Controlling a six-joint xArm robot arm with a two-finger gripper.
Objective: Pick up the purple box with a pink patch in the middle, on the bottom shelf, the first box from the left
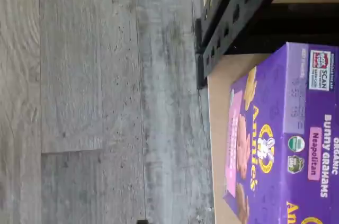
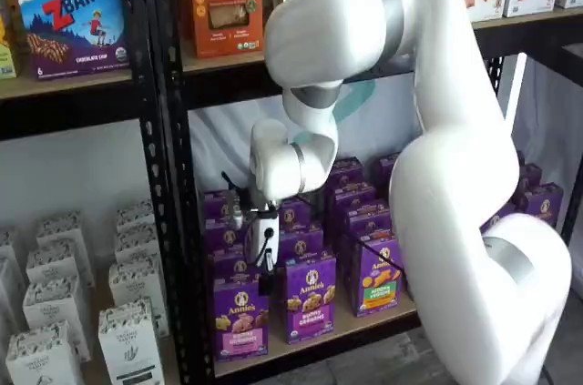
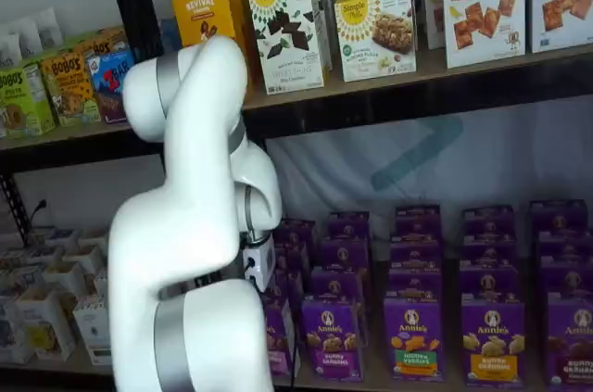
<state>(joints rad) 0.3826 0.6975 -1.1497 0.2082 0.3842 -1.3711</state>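
The small purple cardboard box (image 2: 240,309) stands at the front of the tan wooden bottom shelf (image 2: 364,323), behind and to the left of the pincer (image 2: 266,283), whose spread I cannot tell. Move in and left over it, then descend squarely, straddling its top.

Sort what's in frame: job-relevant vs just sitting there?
Job:
- purple box, pink band, front left of its row
- bottom shelf
- gripper, hanging in front of that box, off to its right; finger gap not readable

Bystanders:
- purple carton with darker band
- purple carton with green-and-orange band
- white cartons in the next bay
- cracker boxes on the higher shelf
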